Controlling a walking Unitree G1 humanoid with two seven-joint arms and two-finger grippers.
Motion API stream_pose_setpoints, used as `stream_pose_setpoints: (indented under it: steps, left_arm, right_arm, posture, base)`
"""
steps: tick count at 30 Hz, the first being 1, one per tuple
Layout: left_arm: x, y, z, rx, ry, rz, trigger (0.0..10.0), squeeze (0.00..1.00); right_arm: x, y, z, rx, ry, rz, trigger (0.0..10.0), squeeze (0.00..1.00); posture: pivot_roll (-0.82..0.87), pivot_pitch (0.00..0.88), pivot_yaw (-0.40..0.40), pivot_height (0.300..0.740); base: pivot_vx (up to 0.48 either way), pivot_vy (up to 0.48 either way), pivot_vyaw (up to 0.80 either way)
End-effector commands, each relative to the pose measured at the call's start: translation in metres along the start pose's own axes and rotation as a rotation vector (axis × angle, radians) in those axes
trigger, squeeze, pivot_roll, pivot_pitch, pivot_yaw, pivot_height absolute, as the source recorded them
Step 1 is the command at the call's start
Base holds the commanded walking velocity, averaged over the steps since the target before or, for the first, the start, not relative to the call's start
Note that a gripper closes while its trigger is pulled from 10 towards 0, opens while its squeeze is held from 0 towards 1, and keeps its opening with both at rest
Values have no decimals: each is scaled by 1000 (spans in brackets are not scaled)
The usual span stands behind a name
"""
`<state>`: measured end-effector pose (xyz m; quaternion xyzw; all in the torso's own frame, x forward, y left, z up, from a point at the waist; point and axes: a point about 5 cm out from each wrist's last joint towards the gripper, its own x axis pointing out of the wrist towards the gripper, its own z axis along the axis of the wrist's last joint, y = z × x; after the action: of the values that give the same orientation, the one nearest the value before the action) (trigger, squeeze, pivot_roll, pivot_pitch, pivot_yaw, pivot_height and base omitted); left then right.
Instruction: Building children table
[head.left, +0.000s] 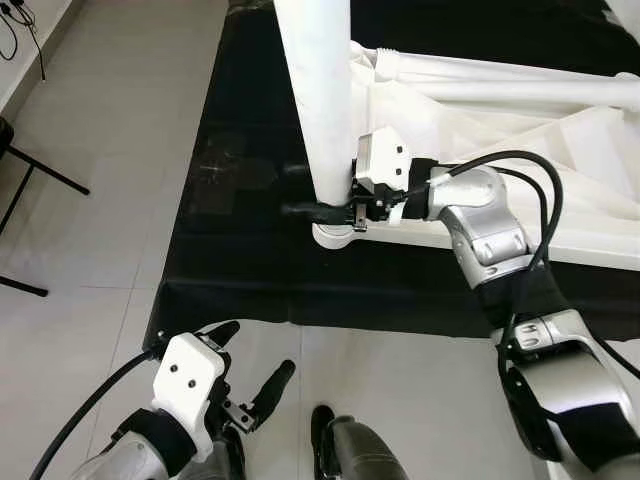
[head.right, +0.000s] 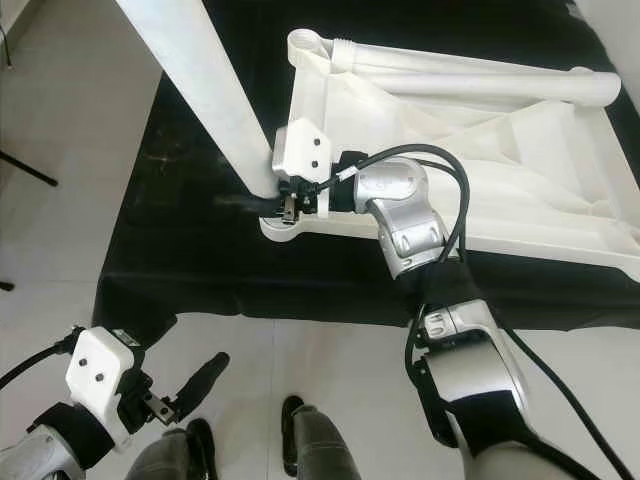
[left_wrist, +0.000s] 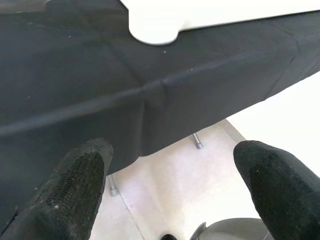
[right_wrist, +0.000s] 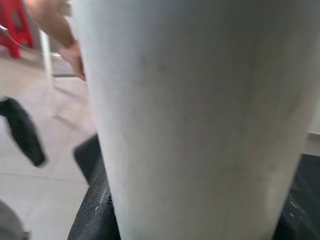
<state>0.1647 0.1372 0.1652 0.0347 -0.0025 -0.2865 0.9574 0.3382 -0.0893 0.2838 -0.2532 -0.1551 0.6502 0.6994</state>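
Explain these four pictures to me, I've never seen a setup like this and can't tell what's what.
They come from a two-armed humanoid robot. The two wide pictures are taken by its head camera, looking down. The other two come from cameras on its wrists. A black cloth covers a low surface, and an upturned white children's table lies on it. The right gripper is closed around the bottom of a white table leg standing in a corner socket. The left gripper waits open, just in front of the cloth's near edge. A person's arm shows in the right wrist view.

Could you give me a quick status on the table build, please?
Right gripper clamped on white table leg at tabletop corner socket. Left gripper open, idle, just off the near edge. Nothing obstructing.
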Motion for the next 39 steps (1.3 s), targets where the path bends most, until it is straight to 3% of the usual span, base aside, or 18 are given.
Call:
stream_pose_setpoints:
  steps: [1,3,6,8,9,12,14,21,30,31,33,36,37,38,39]
  left_arm:
    - [-1,-2,-6,-18,22,-1,10000,0]
    - [-1,-2,-6,-18,21,0,10000,0]
    - [0,-2,-6,-18,20,2,10000,0]
    - [0,-2,-6,-18,20,2,10000,0]
    - [0,-2,-6,-18,19,3,10000,0]
    - [0,-2,-6,-19,18,3,10000,0]
    - [0,-2,-5,-19,18,2,10000,0]
    - [-1,-2,-4,-19,17,0,10000,0]
    - [-2,-2,-5,-18,20,0,10000,0]
    - [-2,-2,-5,-18,20,0,10000,0]
    - [-2,-1,-5,-17,22,1,10000,0]
    - [-2,-1,-5,-17,22,1,10000,0]
    - [-2,-1,-5,-17,23,2,10000,0]
    - [-2,-1,-5,-17,23,2,10000,0]
    - [-2,0,-6,-15,23,4,10000,0]
  right_arm:
    - [16,19,-21,158,19,97,10000,0]
    - [21,17,-21,185,9,70,10000,0]
    - [28,4,-27,243,19,-89,10000,0]
    - [28,4,-27,243,19,-89,10000,0]
    - [28,-1,-31,268,31,-166,10000,0]
    - [28,-4,-35,283,47,-228,10000,0]
    - [27,-4,-38,291,59,-265,10000,0]
    - [29,23,-53,314,107,-281,10000,0]
    - [32,21,-59,332,154,-390,10000,0]
    - [33,20,-60,337,163,-423,10000,0]
    - [33,17,-67,391,237,-640,10000,0]
    - [33,17,-67,391,237,-640,10000,0]
    - [31,20,-69,412,274,-801,10000,0]
    - [31,20,-69,412,274,-801,10000,0]
    - [41,37,-67,435,275,-873,10000,0]
  posture:
    - [-204,311,-105,740]
    - [-205,307,-106,740]
    - [-205,305,-106,740]
    - [-205,305,-106,740]
    - [-204,307,-109,740]
    - [-207,313,-110,740]
    - [-209,313,-110,740]
    - [-209,323,-105,740]
    - [-207,323,-107,740]
    - [-207,323,-107,740]
    - [-206,322,-109,740]
    - [-206,322,-109,740]
    - [-210,319,-113,740]
    - [-210,319,-113,740]
    - [-203,320,-114,740]
  base:
    - [0,0,0]
    - [0,0,0]
    - [0,0,0]
    - [0,0,0]
    - [0,0,0]
    - [0,0,0]
    - [0,0,0]
    - [0,0,0]
    - [0,0,0]
    - [0,0,0]
    - [0,0,0]
    - [0,0,0]
    - [0,0,0]
    - [0,0,0]
    - [0,0,0]
